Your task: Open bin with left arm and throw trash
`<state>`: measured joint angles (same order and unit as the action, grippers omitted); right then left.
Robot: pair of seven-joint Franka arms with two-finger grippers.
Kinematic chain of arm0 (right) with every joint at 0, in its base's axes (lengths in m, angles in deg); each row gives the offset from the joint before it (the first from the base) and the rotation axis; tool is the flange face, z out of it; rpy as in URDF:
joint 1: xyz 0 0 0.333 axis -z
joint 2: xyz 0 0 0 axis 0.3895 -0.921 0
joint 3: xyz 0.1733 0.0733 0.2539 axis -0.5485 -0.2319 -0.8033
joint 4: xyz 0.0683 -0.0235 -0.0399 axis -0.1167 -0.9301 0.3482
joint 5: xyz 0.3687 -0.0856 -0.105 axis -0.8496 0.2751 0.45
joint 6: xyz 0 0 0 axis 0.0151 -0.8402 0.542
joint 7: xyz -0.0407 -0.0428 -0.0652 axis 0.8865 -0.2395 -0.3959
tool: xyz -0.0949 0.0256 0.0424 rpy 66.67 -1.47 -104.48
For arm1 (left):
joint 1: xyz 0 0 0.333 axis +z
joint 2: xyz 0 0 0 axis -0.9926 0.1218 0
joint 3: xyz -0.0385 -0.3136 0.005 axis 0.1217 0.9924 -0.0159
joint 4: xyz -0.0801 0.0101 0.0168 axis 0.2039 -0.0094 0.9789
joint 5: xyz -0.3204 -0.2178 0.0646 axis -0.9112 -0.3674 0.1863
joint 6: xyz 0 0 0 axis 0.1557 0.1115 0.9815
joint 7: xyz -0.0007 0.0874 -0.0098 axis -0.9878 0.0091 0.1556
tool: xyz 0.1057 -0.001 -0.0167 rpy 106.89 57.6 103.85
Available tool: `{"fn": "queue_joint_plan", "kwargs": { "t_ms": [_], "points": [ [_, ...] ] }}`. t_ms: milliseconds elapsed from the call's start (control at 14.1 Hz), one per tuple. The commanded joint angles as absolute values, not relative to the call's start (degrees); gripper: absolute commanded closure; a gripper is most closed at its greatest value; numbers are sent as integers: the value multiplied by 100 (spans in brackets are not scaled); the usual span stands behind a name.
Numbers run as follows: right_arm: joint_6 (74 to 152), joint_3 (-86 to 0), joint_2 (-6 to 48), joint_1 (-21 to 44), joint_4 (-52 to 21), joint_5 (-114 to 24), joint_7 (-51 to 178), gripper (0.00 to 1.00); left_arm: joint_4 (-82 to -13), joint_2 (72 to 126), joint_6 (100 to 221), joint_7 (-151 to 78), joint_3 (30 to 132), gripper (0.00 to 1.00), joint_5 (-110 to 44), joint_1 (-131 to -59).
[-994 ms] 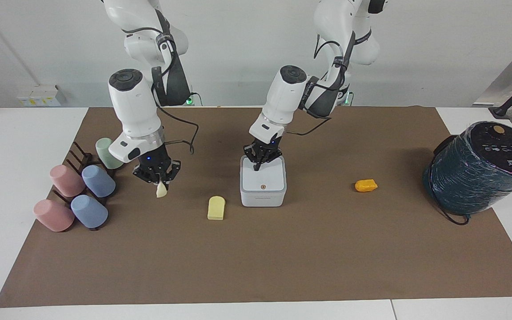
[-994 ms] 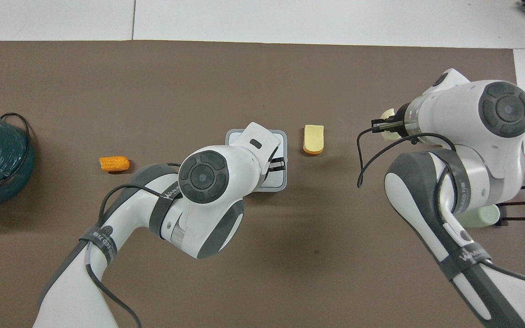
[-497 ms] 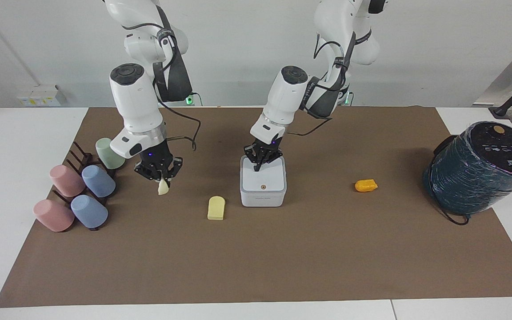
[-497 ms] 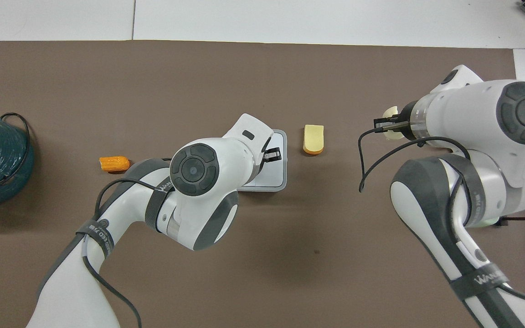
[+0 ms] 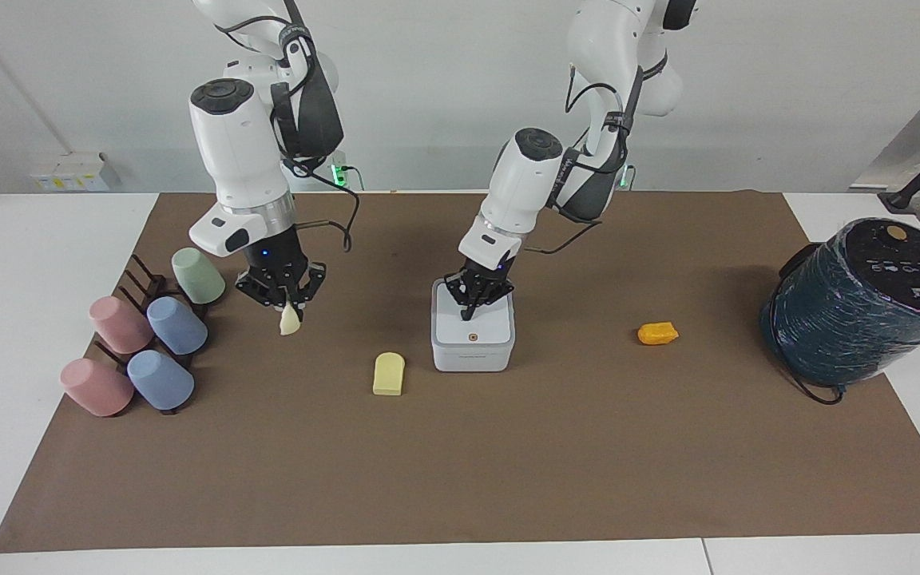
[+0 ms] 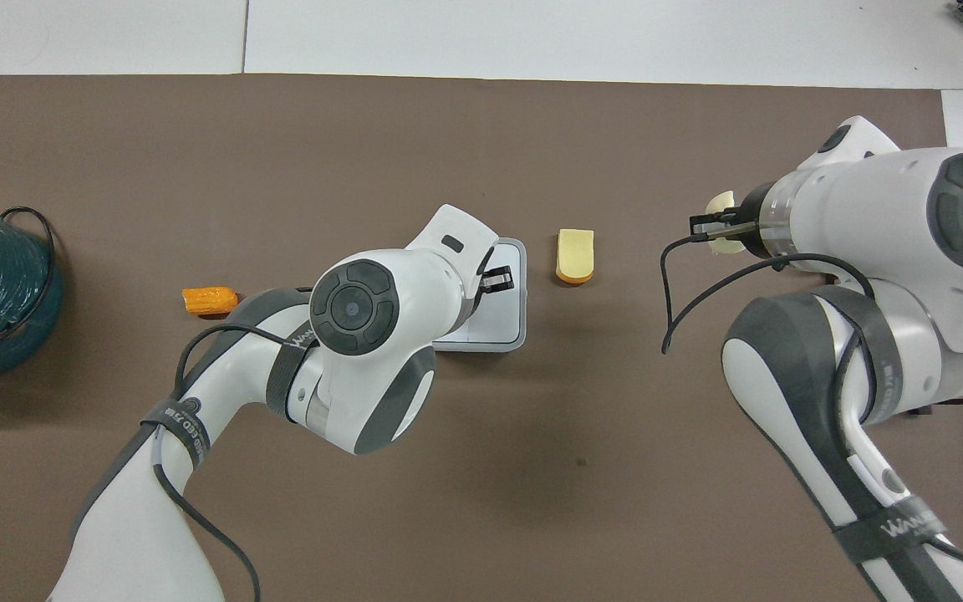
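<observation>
Lid still down, wedge waiting in the air

The left gripper (image 5: 469,313), fingertips pressed together, pokes the lid of the bin (image 5: 473,342) mid-mat; toward the right arm's end, the right gripper (image 5: 285,306) pinches the cream wedge (image 5: 290,321), hanging above the mat beside the bin.

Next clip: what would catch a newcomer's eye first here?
The left end effector, shut, points down onto the closed lid of the white bin at mid-mat. The right end effector holds a cream-white wedge in the air beside the pastel cups. A yellow slab lies beside the bin.
</observation>
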<state>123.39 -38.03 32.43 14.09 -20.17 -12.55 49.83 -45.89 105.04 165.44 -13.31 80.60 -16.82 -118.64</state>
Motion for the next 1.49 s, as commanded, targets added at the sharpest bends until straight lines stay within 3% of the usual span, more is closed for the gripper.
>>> {"fn": "queue_joint_plan", "kwargs": {
  "t_ms": [0,355,710,1207,1420],
  "points": [
    [12246,-3824,3365,1413,-2026,-1336,4901,100,-4529,11001,16831,-1393,8010,100,-1696,-11825],
    [12246,-3833,3382,1413,-2026,-1336,4901,100,-3555,10931,15286,-1393,7984,100,-1652,-11606],
    [12229,-3842,3418,1343,-2026,-1336,4892,100,-3291,10878,14950,-1393,7949,100,-1652,-11561],
    [12369,-3956,3409,1211,-2026,-1336,4427,100,-1857,10545,12236,-1690,7905,100,-1625,-10465],
    [12667,-4009,3190,791,-1991,-1336,3691,100,-1936,10184,12076,-2628,7931,83,-1529,-9876]
  ]
}}
